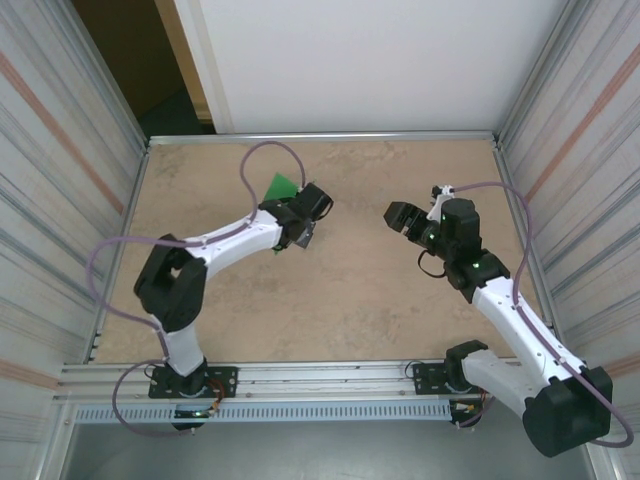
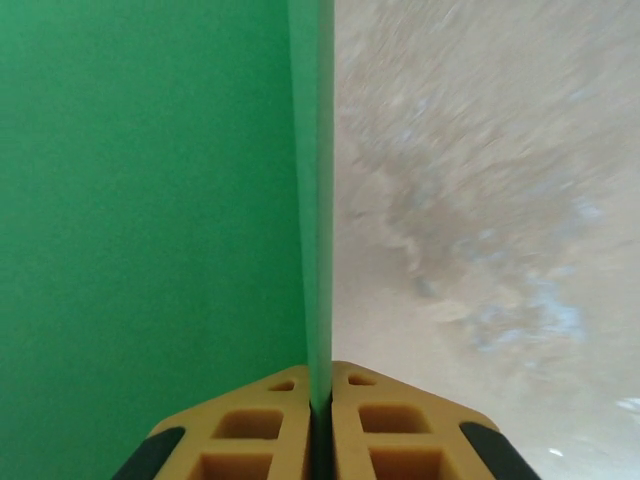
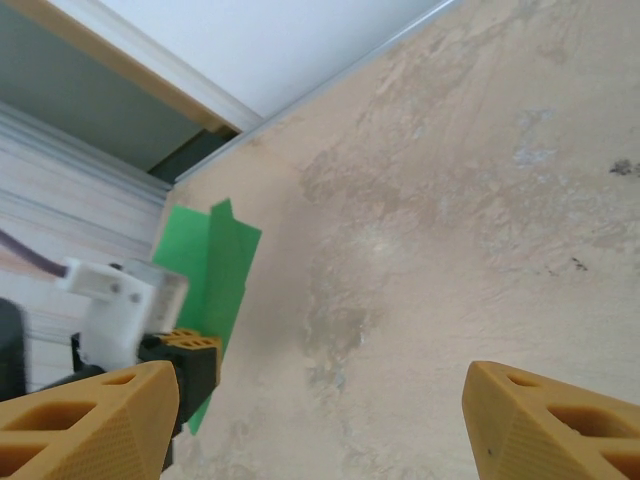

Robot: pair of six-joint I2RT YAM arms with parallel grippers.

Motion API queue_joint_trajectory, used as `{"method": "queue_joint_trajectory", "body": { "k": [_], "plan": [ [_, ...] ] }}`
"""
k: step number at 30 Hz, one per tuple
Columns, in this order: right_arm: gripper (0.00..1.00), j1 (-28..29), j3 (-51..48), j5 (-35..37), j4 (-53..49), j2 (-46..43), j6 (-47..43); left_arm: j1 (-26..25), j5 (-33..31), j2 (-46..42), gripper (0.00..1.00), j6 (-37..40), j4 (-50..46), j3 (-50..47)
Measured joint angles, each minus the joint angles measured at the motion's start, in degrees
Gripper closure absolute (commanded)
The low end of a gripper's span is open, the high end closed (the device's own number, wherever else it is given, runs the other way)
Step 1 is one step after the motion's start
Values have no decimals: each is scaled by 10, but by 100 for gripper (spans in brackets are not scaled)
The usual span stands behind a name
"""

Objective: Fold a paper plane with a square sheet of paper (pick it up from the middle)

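Square sheet of paper (image 1: pixel 283 185), bright green and already creased, is pinched in the left tool (image 2: pixel 320 400) over the table, a little left of its middle. From the top camera a small green corner peeks past that arm's wrist. The left wrist camera gives the grip itself: both yellow fingers (image 2: pixel 250 430) are pressed together on a thin folded edge that runs straight up, and a broad green panel spreads to its left. The right wrist camera adds the shape, a wedge of overlapping layers rising from that tool. The right tool (image 1: pixel 398 216) hangs well apart near the table's middle, its fingers spread wide with bare table between them.
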Motion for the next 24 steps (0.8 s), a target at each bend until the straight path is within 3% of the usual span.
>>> {"method": "queue_joint_trajectory", "body": {
  "k": [9, 24],
  "plan": [
    [26, -2, -1, 2, -12, 1, 0, -16, -93, 119, 88, 13, -24, 45],
    [27, -3, -1, -3, -10, 40, 0, -30, -100, 188, 79, 10, -35, 70]
  ]
}}
